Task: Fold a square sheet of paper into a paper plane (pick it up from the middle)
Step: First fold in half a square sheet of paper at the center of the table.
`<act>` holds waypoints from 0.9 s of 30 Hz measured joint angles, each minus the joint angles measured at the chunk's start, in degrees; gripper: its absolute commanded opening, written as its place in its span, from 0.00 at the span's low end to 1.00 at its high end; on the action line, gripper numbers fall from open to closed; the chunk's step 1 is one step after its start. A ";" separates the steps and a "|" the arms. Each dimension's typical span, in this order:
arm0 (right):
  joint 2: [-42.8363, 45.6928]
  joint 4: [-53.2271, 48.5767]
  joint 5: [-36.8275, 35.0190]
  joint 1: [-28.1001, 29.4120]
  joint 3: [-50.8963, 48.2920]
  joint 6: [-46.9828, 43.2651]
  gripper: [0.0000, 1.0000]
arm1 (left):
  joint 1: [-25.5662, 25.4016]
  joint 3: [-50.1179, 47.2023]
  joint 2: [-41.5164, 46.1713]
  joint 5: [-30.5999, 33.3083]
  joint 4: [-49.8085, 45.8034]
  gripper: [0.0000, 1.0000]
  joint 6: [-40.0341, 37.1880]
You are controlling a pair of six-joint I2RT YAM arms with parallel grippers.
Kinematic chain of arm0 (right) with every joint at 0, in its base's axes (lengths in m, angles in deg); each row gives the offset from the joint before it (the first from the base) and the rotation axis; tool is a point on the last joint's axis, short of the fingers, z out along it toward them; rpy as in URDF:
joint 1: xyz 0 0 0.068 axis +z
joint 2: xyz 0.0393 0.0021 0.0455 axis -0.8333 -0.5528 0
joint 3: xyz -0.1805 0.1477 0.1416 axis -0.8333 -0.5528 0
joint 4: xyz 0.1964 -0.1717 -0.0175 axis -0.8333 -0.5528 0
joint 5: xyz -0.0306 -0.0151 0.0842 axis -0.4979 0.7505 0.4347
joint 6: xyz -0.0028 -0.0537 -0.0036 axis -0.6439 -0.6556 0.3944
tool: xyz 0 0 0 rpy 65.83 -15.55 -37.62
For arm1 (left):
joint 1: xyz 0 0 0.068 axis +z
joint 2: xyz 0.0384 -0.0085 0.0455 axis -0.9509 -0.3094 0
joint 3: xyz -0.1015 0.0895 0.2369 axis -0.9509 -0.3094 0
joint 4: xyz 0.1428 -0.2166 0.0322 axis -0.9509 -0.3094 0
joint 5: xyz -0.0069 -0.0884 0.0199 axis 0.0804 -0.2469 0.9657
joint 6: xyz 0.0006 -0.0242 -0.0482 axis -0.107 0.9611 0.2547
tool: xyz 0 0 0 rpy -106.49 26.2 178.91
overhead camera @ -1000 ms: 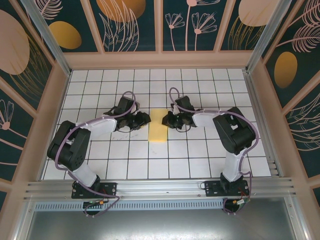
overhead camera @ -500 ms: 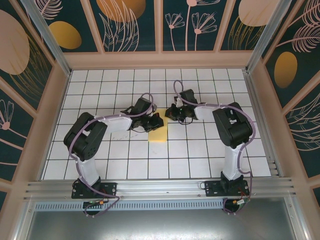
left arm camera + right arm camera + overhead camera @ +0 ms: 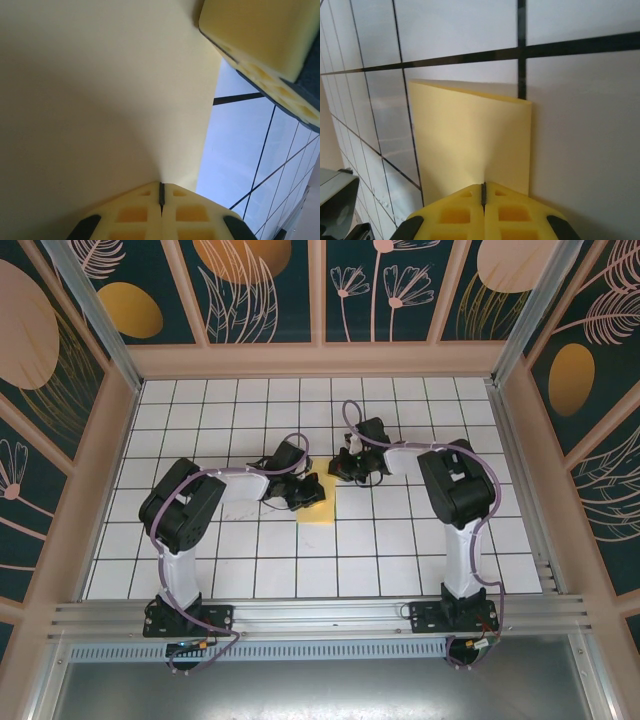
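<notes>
1. Roughly speaking, the task looks to be at an early stage. On the top view the square sheet of paper [image 3: 322, 512] reads as a narrow rectangle rather than a full square, so I judge it has one fold along the middle.
2. No pointed nose, slanted corner folds or wings show anywhere. By my reckoning all of the dart shaping is left to do.
3. The sheet lies near the middle of the white tiled counter [image 3: 400, 550], between the two arms, with its far end under their tips.
4. The left claw [image 3: 308, 492] sits over the sheet's upper left part. The visible paper runs off toward 5 o'clock from it.
5. On its wrist view the left claw [image 3: 161, 194] has its pads pressed together at a thin seam. The sheet [image 3: 100, 100] puckers right at that seam and rises toward 12 o'clock, so it looks pinched.
6. The right claw [image 3: 340, 470] is at the sheet's far right corner, with the paper toward 7 o'clock.
7. Seen from its wrist, the right claw [image 3: 483, 194] is likewise closed to a seam on the sheet [image 3: 470, 135], which spreads toward 12 o'clock.
</notes>
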 measured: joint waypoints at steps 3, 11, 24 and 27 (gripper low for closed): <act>-0.72 -1.01 0.66 -0.44 1.09 -0.24 0.00 | 0.00 -0.28 0.00 -0.02 0.42 0.00 0.02; -4.35 -3.56 0.63 -3.04 7.43 -0.68 0.00 | 0.00 -0.66 0.02 -0.04 1.07 0.00 0.02; 5.09 -4.44 -1.86 -2.69 -0.92 -2.05 0.00 | -0.02 -0.81 1.79 1.99 0.50 0.11 0.33; 9.51 -3.96 -1.57 -0.26 -5.18 -1.57 0.00 | 0.00 -0.26 3.89 4.61 0.07 0.08 0.74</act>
